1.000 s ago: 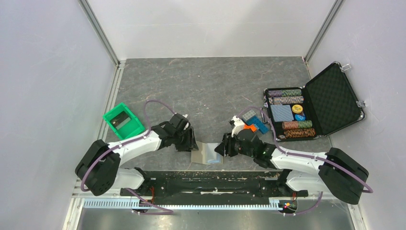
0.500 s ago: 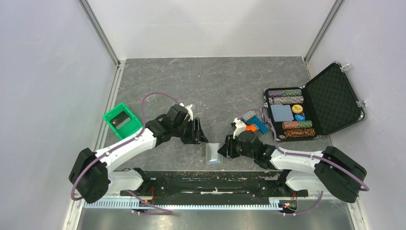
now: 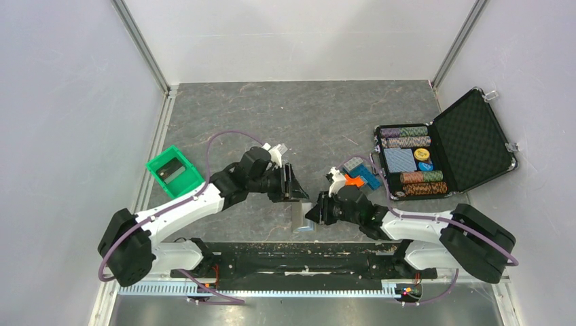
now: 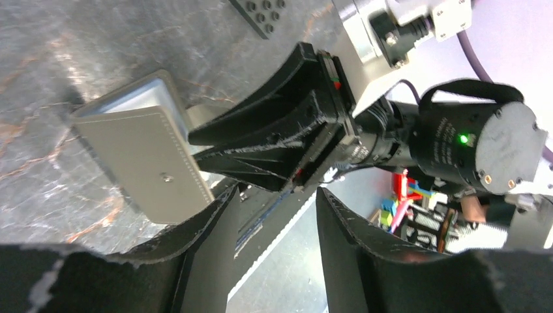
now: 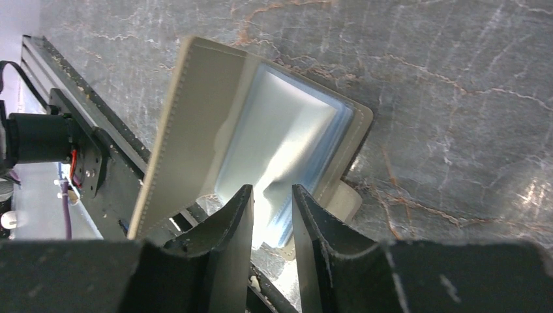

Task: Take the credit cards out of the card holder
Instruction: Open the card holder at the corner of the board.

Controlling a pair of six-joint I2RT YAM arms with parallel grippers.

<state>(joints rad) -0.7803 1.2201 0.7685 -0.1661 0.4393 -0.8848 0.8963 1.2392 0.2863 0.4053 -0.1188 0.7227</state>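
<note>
The taupe card holder (image 3: 302,219) lies near the table's front edge, half open. Its left flap (image 5: 195,124) stands up beside the shiny pale-blue sleeves (image 5: 293,137). No dark credit cards show in the holder. My right gripper (image 3: 314,212) is at the holder's right edge. Its narrow jaws (image 5: 272,195) stand slightly apart at the pale-blue sleeve stack. My left gripper (image 3: 293,185) hangs open and empty just above and behind the holder. In its own view (image 4: 274,215) the flap (image 4: 140,156) sits left of the right gripper's fingers (image 4: 274,124).
A green bin (image 3: 157,178) at the left holds a dark flat piece (image 3: 173,171). An open black poker-chip case (image 3: 469,139) stands at the right. A blue toy brick and an orange piece (image 3: 358,176) lie between the case and my right arm.
My left gripper let go of the holder's left flap, rose and moved right. The holder went from lying flat open to half folded, with the flap standing up. My right gripper stayed put.
</note>
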